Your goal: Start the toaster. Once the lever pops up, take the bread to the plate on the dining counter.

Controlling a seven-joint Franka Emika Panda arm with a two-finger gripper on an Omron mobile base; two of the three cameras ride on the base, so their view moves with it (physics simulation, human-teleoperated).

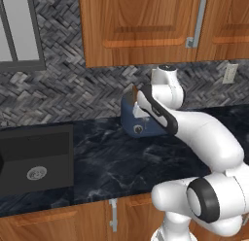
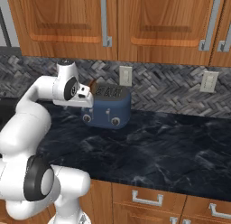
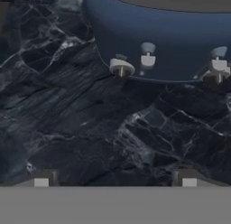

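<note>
The dark blue toaster (image 2: 109, 108) stands at the back of the black marble counter, against the tiled wall. It also appears half hidden behind my arm as the toaster (image 1: 130, 121). A brown sliver, probably the bread (image 2: 93, 85), sticks up at its top left end. My gripper (image 2: 88, 107) hangs just in front of the toaster's left front corner and points down. In the hand view my gripper (image 3: 115, 181) is open and holds nothing. Ahead of it is the toaster front (image 3: 171, 33) with its silver knobs (image 3: 121, 67). The plate and the dining counter are out of view.
A dark sink (image 1: 36, 162) is set into the counter to the left. Wooden cabinets (image 2: 149, 24) hang above the toaster, and wall outlets (image 2: 125, 75) sit behind it. The black counter (image 2: 162, 146) stretches to the right of the toaster.
</note>
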